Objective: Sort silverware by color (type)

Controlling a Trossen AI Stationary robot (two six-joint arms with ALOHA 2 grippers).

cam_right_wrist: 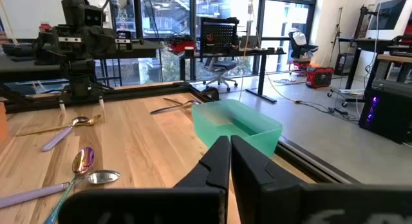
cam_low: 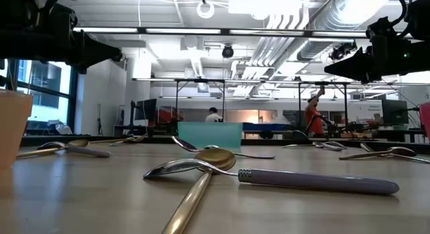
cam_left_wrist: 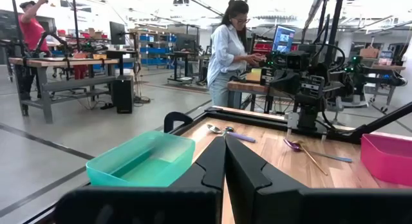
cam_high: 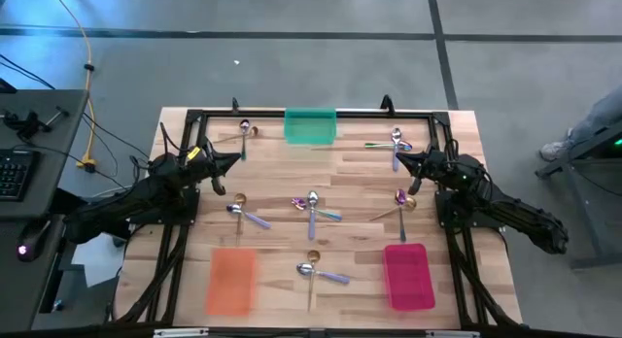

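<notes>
Small spoons lie flat on the wooden table in loose groups. One pair sits at the far left point(cam_high: 243, 132) and one at the far right point(cam_high: 394, 142). Others lie left of centre point(cam_high: 243, 212), at the centre point(cam_high: 313, 208), right of centre point(cam_high: 400, 202) and near the front point(cam_high: 313, 270). In the low view a silver spoon with a lavender handle point(cam_low: 282, 179) lies across a gold one point(cam_low: 198, 190). My left gripper point(cam_high: 233, 161) point(cam_left_wrist: 225, 153) is shut and held above the table's left part. My right gripper point(cam_high: 400, 158) point(cam_right_wrist: 230, 153) is shut above the right part. Both are empty.
A green tray point(cam_high: 311, 125) sits at the far edge, an orange tray point(cam_high: 231, 280) at the near left and a pink tray point(cam_high: 408, 275) at the near right. A black frame point(cam_high: 292, 113) runs around the table. People stand at benches in the room beyond.
</notes>
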